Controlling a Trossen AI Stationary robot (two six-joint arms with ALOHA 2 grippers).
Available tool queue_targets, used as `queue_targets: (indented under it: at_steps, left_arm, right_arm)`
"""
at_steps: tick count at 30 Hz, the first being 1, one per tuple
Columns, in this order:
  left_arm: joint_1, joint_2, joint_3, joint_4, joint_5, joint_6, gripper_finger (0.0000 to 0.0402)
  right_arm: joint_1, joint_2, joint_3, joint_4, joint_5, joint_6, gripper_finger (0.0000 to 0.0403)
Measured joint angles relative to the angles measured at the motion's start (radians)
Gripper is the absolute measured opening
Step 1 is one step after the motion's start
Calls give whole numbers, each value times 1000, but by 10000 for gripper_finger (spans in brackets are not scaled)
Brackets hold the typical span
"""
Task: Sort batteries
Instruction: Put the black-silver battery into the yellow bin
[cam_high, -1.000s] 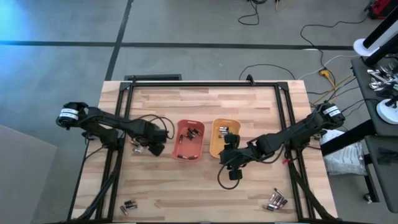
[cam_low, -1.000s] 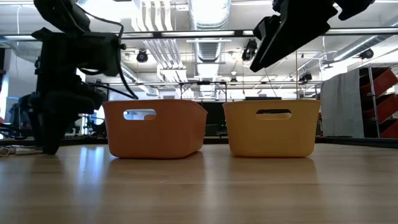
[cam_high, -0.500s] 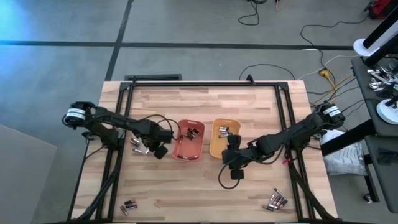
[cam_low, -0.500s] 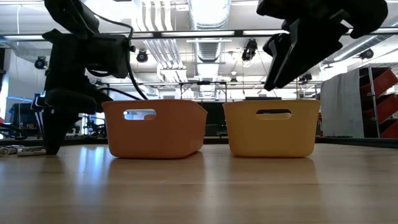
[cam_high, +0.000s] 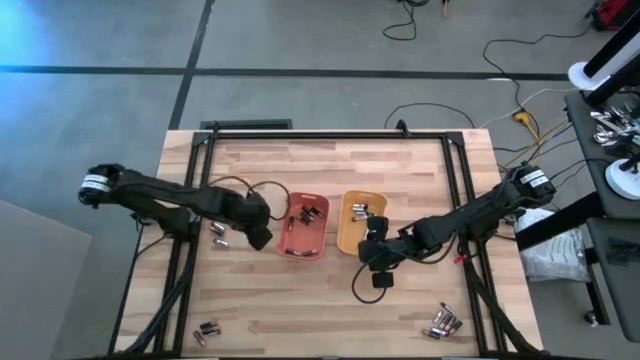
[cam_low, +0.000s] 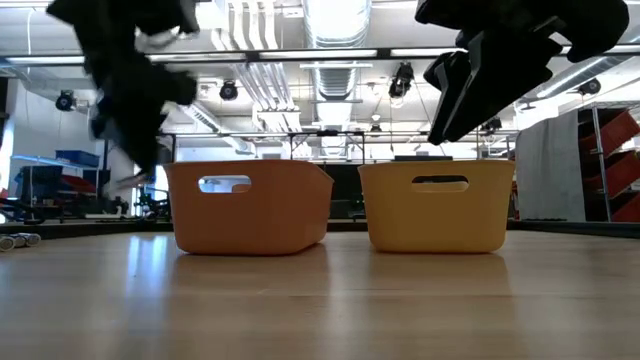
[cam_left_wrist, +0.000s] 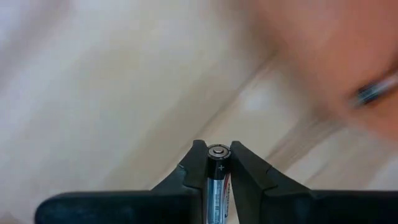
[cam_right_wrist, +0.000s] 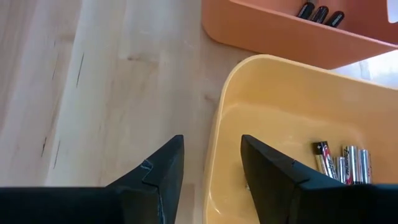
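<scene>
Batteries already lie in your orange tray and yellow tray; loose ones wait near the table's left edge and both near corners. Your left pincer clamps one battery beside the orange tray; your right pincer hangs apart, empty.

left gripper beside orange tray | right gripper near yellow tray

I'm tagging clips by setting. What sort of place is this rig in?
Probably a lab or industrial workshop, not a home. The low view shows exposed ceiling ducts and red shelving; the high view shows a grey concrete floor with loose cables around the wooden table.
</scene>
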Motion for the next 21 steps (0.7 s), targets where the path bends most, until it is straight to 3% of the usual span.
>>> queue_targets:
  at_steps: [4,8,10,15,21]
  left_arm:
    - [-9,-64,78,121,-96,113,26]
    - [-52,-70,119,395,-131,324,25]
    - [-86,-61,122,568,-134,469,25]
    - [-135,-23,87,948,-133,693,25]
    - [-145,15,60,1153,-56,808,25]
  right_arm:
    - [0,-1,0,12,58,-31,153]
    - [-7,3,-1,185,348,-25,162]
    - [-20,3,-10,320,398,-60,167]
    - [-55,4,-21,635,276,-146,181]
    - [-83,5,-21,855,104,-216,186]
